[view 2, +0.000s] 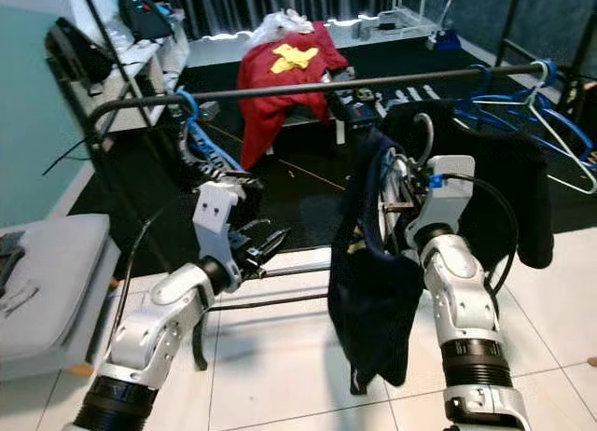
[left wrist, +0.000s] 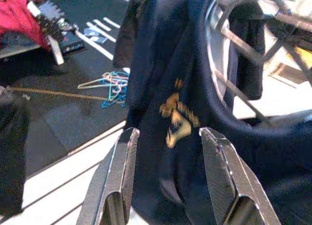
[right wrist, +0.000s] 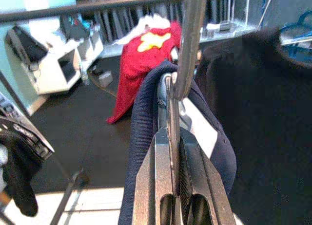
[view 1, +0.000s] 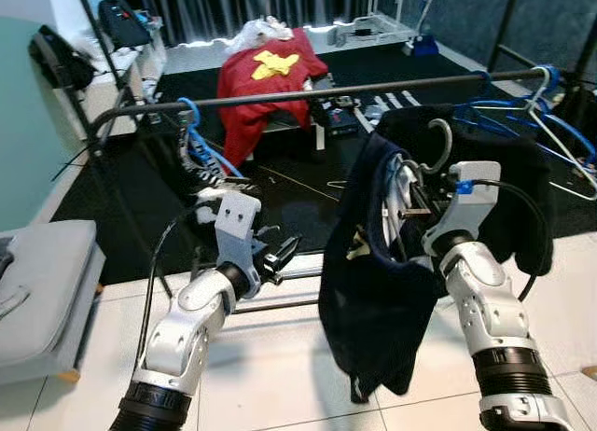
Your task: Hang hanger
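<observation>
A long dark metal clothes rail (view 1: 308,93) runs across the scene above a white tiled floor (view 1: 280,375) and serves as the landmark. Just below the rail, toward its right half, the right gripper (right wrist: 174,152) is clenched on the thin metal neck of a silver wire hanger (view 1: 438,151), whose curved hook rises toward the rail but sits under it, not over it. A dark navy shirt with a small yellow print (view 1: 373,263) hangs from that hanger, drooping well below the rail toward the floor. Right beside it, a black garment (view 1: 504,188) hangs below the rail. At the rail's far right end hang several blue and white plastic hangers (view 1: 550,123). Below the rail's left half, the left gripper (left wrist: 168,161) has its fingers spread apart, holding nothing, aimed at the navy shirt. Beyond the rail, a red garment with a yellow star shape (view 1: 266,76) lies over a low stand on the black mat (view 1: 131,198).
</observation>
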You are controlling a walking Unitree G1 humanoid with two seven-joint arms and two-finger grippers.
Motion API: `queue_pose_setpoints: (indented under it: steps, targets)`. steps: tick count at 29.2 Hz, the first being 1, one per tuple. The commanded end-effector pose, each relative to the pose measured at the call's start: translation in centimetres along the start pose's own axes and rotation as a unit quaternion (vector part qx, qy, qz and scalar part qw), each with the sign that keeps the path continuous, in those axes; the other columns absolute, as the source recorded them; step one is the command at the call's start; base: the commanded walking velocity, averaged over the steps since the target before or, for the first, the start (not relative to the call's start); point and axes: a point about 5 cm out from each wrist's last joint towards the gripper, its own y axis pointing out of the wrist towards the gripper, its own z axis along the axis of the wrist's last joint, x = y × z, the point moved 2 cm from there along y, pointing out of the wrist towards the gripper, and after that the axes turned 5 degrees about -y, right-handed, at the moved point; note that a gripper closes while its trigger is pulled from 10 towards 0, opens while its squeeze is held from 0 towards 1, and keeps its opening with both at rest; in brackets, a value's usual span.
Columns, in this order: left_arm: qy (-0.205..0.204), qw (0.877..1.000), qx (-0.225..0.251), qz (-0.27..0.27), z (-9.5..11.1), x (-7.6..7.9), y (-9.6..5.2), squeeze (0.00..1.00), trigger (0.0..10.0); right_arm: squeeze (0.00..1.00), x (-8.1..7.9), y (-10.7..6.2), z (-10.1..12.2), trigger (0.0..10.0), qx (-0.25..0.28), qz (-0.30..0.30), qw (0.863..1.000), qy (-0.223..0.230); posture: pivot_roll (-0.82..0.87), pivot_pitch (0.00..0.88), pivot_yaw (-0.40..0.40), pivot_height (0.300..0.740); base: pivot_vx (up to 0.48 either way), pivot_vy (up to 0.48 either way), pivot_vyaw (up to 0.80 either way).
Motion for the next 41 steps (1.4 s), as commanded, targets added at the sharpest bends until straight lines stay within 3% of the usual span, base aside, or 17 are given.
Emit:
queue_pose_setpoints:
  steps: [1,14,25,37,41]
  targets:
    - [0.004,1.000,-0.002,0.009,-0.3,-0.3,-0.2,0.00,10.0,0.00,-0.7,0.1,0.0,10.0,-0.006,0.018,1.000,-0.004,-0.08,0.036,0.067,0.740,0.420,0.000,0.00]
    - [0.013,1.000,0.026,-0.009,0.3,0.6,-0.1,0.00,10.0,0.00,-0.7,0.2,0.2,10.0,-0.006,0.022,1.000,-0.006,-0.09,0.024,0.064,0.740,0.455,0.000,0.00]
    - [0.001,0.999,0.041,-0.026,0.8,1.4,0.1,0.00,10.0,0.00,-0.7,0.2,1.3,10.0,0.005,0.040,0.999,-0.036,-0.10,0.017,0.061,0.740,0.424,0.000,0.00]
    - [-0.006,0.998,0.050,-0.027,0.9,1.8,0.0,0.00,10.0,0.00,-1.1,0.4,2.0,10.0,0.011,0.054,0.997,-0.047,-0.09,0.032,0.056,0.740,0.000,0.000,0.00]
    - [-0.003,0.999,0.050,-0.011,0.9,1.3,-0.1,0.00,10.0,0.00,-1.9,1.1,2.2,10.0,-0.001,0.106,0.993,-0.047,-0.09,0.046,0.044,0.740,0.000,0.000,0.00]
